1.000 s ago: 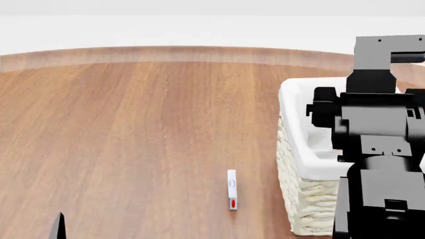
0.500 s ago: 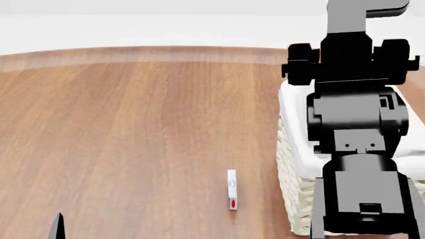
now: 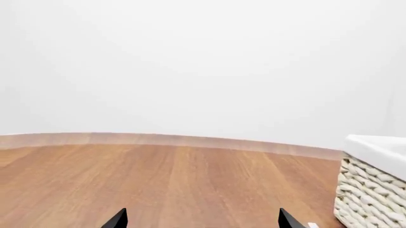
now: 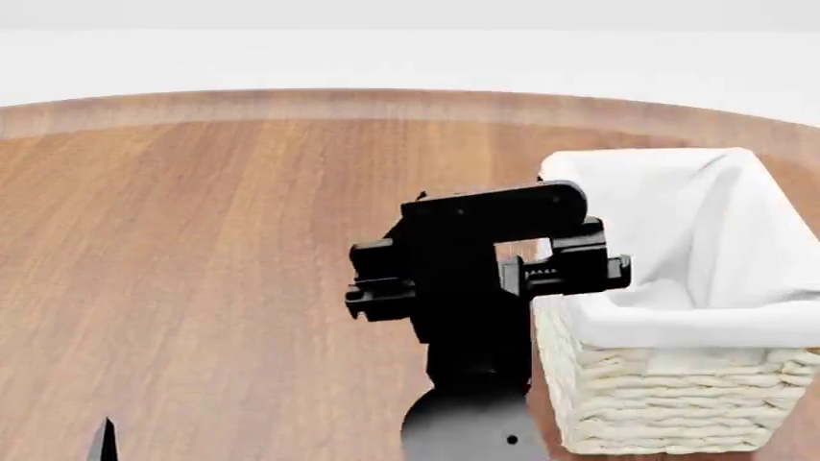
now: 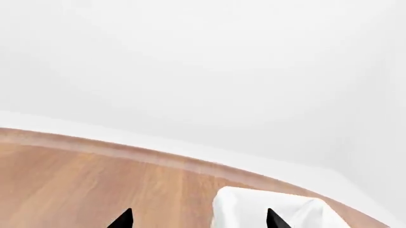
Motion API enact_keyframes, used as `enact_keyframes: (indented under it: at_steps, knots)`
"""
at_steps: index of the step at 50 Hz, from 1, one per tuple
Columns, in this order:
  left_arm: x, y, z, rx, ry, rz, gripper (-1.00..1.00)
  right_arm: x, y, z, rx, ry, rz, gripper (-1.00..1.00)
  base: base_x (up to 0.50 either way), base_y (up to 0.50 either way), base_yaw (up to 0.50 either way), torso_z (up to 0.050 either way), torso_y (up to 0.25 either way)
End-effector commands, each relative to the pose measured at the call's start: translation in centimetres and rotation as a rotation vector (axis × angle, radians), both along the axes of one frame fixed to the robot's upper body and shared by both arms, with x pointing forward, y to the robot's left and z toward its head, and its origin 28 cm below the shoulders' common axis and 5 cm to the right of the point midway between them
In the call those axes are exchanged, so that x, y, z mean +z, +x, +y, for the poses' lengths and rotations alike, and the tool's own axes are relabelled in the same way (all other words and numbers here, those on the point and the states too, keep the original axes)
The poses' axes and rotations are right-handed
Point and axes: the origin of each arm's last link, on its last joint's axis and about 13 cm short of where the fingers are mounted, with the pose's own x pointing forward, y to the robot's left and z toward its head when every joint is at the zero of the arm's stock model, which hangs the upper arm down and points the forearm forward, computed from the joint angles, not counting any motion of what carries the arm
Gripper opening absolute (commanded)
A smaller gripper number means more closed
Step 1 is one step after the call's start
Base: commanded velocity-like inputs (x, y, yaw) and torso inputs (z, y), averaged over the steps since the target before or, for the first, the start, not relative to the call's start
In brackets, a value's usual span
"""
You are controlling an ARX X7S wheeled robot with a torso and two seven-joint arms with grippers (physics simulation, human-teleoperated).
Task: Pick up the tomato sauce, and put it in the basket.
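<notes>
The tomato sauce is not in view in any frame. The cream-white wicker basket (image 4: 660, 399) with its white cloth lining stands at the right of the wooden table; what shows of its inside is only cloth. It also shows in the left wrist view (image 3: 371, 197) and in the right wrist view (image 5: 254, 202). My right arm (image 4: 474, 259) hangs just left of the basket's near left corner. My right gripper (image 5: 199, 221) is open and empty, its tips wide apart. My left gripper (image 3: 201, 221) is open and empty, low over the table; one tip (image 4: 103, 444) shows at the head view's lower left.
The wooden table (image 4: 218, 240) has a curved far edge against a white wall. A small white thing (image 3: 313, 225) lies on the table near the basket's base in the left wrist view; the right arm hides that spot in the head view.
My right arm has swung left and down from above the basket to beside its left corner. It now hides the small white box on the table. The left gripper has barely moved.
</notes>
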Motion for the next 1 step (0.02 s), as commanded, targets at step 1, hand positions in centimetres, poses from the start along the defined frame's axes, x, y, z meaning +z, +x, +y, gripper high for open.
enact_keyframes:
  at_steps: [1]
  knots:
    - [-0.01, -0.11, 0.21, 0.007, -0.001, -0.001, 1.0, -4.3, -7.33, 2.71, 0.129, 0.092, -0.013, 1.0, 0.0, 0.0, 0.0, 0.0, 0.0]
